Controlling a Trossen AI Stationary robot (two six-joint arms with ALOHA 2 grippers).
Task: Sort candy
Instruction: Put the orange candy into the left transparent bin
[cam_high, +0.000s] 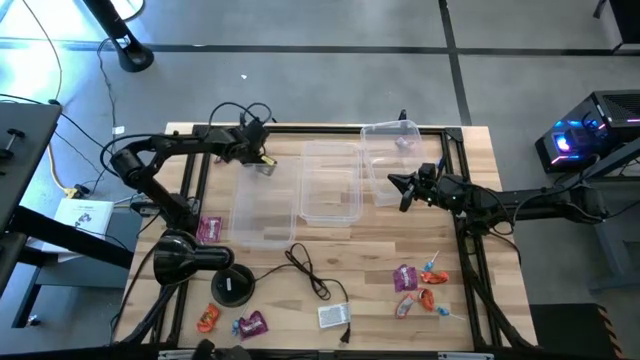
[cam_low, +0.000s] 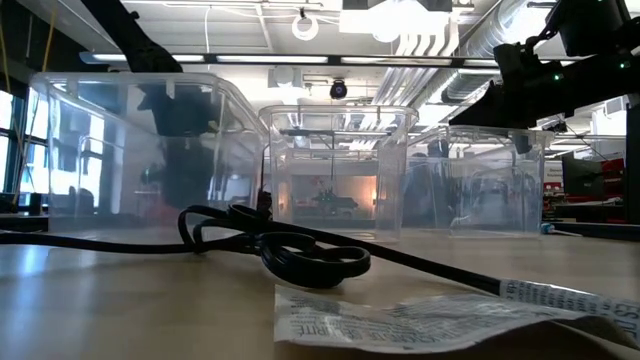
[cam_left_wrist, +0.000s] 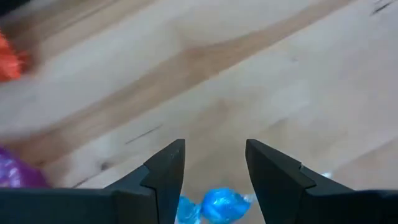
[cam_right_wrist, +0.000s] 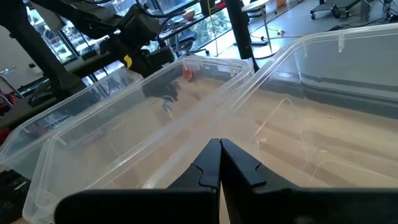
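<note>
Three clear bins stand side by side: left (cam_high: 262, 210), middle (cam_high: 330, 182), right (cam_high: 395, 150). My left gripper (cam_high: 262, 160) hangs open over the left bin's far corner, pointing steeply down. A light blue candy (cam_left_wrist: 214, 205) shows low in the gap between its fingers; from the right wrist the candy (cam_right_wrist: 166, 107) appears just under that gripper. An orange candy (cam_left_wrist: 9, 62) and a purple one (cam_left_wrist: 15, 171) lie below. My right gripper (cam_high: 392, 183) waits shut beside the right bin. More candy (cam_high: 415, 285) lies at the near right, and a few pieces (cam_high: 207, 318) at the near left. My left gripper stands open with the light blue candy (cam_left_wrist: 214, 205) in the gap between its two fingers, which point down into the left bin. I cannot tell whether either finger touches the candy.
A white paper tag (cam_high: 333, 316) with a black cable (cam_high: 305, 268) lies near the front edge, in front of the bins. A purple candy (cam_high: 208, 228) sits left of the left bin. My left arm's base (cam_high: 190, 260) stands at the near left.
</note>
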